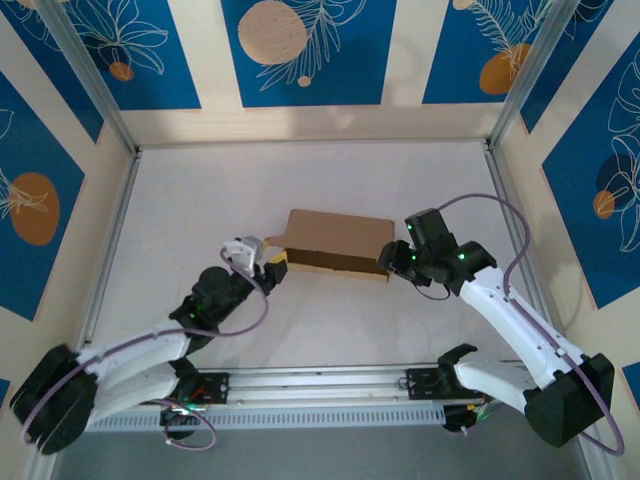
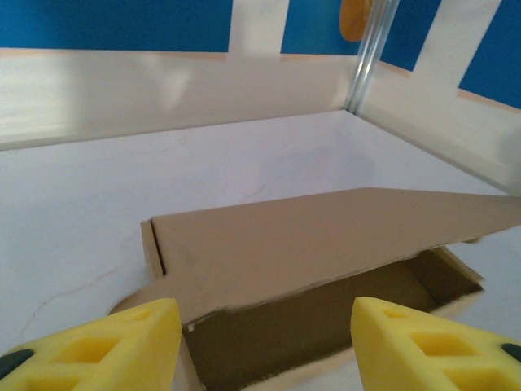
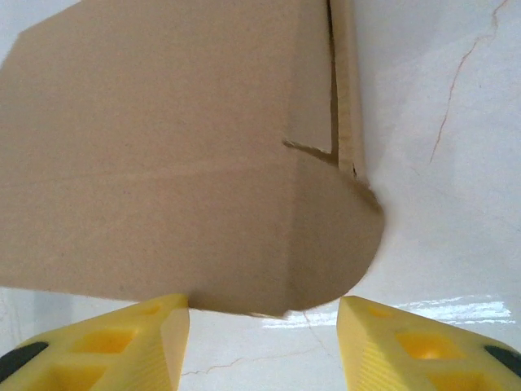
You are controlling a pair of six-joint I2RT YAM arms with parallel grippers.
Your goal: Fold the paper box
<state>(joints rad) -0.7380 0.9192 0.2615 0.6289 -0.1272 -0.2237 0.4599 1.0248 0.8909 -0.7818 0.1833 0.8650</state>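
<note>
Top external: left hand (image 1: 276, 265) beside box (image 1: 335, 238)

The paper box (image 1: 338, 240) lies near the middle of the counter (image 1: 300, 180), with its long side running from left to right. The left claw (image 1: 272, 265) is just beside its left end and the right claw (image 1: 392, 258) is just beside its right end, so the box is between them. The lid (image 2: 326, 236) stands tilted over the open inside of the box.

The box (image 1: 335, 238) is plain brown, the table (image 1: 200, 190) white. The fingers (image 2: 122, 338) are yellow. Blue wall panels (image 1: 350, 60) bear white leaves
</note>
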